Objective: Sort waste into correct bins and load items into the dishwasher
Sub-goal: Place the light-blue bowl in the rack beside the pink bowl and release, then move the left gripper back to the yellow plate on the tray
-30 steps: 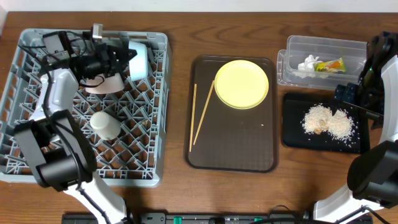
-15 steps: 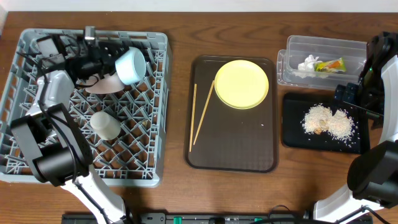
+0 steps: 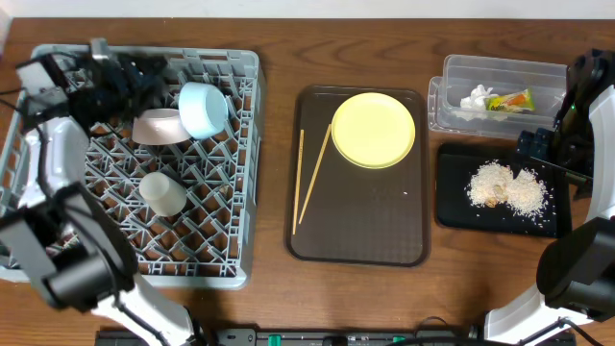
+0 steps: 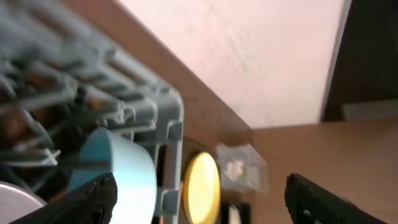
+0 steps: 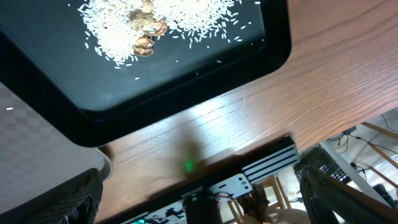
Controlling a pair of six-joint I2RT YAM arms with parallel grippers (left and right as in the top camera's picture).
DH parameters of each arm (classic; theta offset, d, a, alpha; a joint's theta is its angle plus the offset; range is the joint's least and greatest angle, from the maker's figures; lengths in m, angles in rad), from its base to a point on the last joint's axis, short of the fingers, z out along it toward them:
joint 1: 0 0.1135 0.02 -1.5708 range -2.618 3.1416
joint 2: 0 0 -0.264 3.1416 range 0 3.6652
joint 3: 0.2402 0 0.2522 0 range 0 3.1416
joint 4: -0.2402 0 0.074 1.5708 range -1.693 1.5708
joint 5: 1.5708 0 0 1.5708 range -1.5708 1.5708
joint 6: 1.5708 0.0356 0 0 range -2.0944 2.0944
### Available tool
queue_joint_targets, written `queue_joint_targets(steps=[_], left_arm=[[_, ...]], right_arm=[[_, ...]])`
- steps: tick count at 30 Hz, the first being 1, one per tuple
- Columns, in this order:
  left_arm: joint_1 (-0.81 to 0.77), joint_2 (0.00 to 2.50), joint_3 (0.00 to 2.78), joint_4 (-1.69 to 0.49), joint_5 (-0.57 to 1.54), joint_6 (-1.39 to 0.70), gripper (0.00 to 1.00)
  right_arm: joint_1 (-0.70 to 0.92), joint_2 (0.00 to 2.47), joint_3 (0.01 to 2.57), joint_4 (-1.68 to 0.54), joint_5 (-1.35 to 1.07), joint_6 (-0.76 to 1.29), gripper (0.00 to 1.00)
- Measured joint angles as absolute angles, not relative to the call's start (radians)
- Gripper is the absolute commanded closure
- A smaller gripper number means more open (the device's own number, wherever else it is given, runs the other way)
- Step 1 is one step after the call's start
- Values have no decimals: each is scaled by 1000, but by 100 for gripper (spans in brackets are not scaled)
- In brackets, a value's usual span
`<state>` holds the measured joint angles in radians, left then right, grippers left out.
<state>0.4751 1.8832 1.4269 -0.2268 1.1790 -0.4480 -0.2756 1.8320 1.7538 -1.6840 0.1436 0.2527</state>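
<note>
"The left arm has drawn back toward the far corner of the dish rack [image 3: 248,173]. The light blue bowl [image 3: 202,109] it was carrying is now lying on its side among the pegs, just beside the pink bowl [image 3: 159,126]."

"So it's let go?"

"Yes. The left gripper [image 4: 199,186] has its fingers spread wide with nothing between them. The right gripper [image 5: 199,196] is just as wide and empty, hanging over the edge of the black tray [image 3: 456,211] near the rice crumbs [image 3: 504,185]."

"What's left to load?"

"The yellow plate [image 3: 373,129] and the two chopsticks [image 3: 309,178], both on the brown serving tray [image 3: 365,226]. The chopsticks lie on the tray's rack side, long axis running near-to-far, with one leaning toward the plate. They're off to the left gripper's right, past the rack wall, so I'd say that arm is nearer them. The plate sits between the two arms, perhaps a shade closer to the right one."
</note>
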Motion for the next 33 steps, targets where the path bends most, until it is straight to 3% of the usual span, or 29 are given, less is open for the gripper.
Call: queue_joint_targets(steps=[7, 12, 21, 27, 33], left_arm=[[470, 1685, 1427, -242, 1062, -447, 11], [396, 1600, 1427, -374, 966, -393, 11], [-36, 1545, 1427, -585, 522, -196, 11], [-345, 1581, 1427, -572, 268, -112, 11], [-550, 1723, 1427, -500, 161, -38, 11]], right_arm=[[-276, 1832, 1754, -1684, 143, 253, 1], [-276, 1832, 1754, -1683, 144, 253, 1], [-276, 1832, 1754, -1683, 144, 253, 1], [-276, 1832, 1754, -1683, 143, 253, 1], [-276, 1832, 1754, -1683, 143, 253, 1]])
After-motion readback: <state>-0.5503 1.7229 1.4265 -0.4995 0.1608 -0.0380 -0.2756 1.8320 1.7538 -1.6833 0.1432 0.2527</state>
